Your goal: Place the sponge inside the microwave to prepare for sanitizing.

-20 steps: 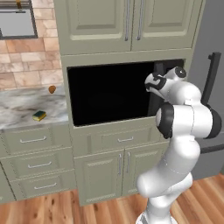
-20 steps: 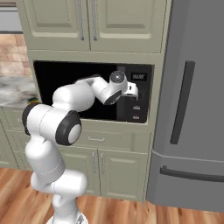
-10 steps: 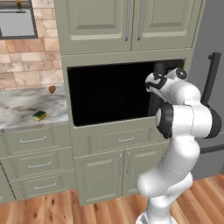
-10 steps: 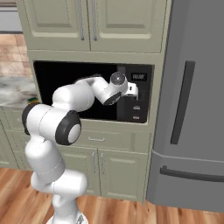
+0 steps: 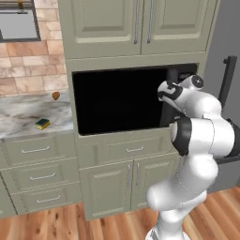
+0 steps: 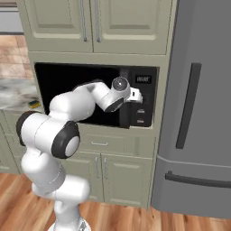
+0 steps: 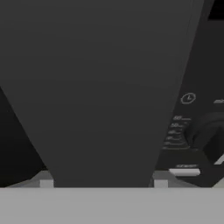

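Gripping the curved door handle (image 7: 105, 87) of the microwave (image 5: 117, 101), the tool (image 6: 136, 95) is seen with its jaws set wide around the bar. The door is judged only slightly swung open, so the task is barely begun. The sponge (image 5: 42, 123) lies untouched on the counter (image 5: 23, 112), well apart from the tool, near a small brown object (image 5: 56, 95). The control panel (image 6: 141, 101) is shown plainly in the right base view; its markings are seen beside the handle in the hand view.
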Tool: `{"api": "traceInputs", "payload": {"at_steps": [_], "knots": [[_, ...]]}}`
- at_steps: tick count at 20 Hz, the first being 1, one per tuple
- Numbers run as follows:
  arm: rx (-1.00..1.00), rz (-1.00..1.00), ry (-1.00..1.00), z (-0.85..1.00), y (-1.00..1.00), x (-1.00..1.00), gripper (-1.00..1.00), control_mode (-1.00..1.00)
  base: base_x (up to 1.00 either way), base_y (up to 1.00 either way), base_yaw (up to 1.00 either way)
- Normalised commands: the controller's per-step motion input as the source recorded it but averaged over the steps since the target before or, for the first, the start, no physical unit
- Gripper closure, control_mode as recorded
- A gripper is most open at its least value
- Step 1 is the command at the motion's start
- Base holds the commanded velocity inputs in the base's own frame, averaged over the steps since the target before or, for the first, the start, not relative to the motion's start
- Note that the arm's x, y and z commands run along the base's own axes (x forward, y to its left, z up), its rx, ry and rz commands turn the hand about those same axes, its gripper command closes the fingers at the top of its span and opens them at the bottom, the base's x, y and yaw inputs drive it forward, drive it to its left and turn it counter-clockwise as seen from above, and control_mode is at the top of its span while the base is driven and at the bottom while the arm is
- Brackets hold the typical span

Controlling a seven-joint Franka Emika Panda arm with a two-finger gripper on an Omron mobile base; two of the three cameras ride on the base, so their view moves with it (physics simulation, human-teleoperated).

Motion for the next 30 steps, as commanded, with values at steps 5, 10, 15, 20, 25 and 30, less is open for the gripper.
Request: {"api": "traceInputs", "payload": {"at_steps": [5,10,15,20,25,30], "knots": [[0.00,-0.02,0.00,0.00,0.13,-0.98,1.00,-1.00,0.00,0.00,0.00],[-0.02,-0.11,0.14,0.00,0.60,-0.77,1.00,-1.00,0.00,0.00,0.00],[-0.01,-0.16,0.14,-0.01,0.49,-0.77,1.00,-1.00,0.00,0.00,0.00],[0.00,-0.23,0.01,-0.12,0.56,-0.85,1.00,-1.00,0.00,0.00,0.00],[0.00,-0.31,-0.03,0.00,0.56,-0.62,1.00,-1.00,0.00,0.00,0.00],[0.00,-0.33,0.01,0.00,0.64,-0.46,1.00,-1.00,0.00,0.00,0.00]]}}
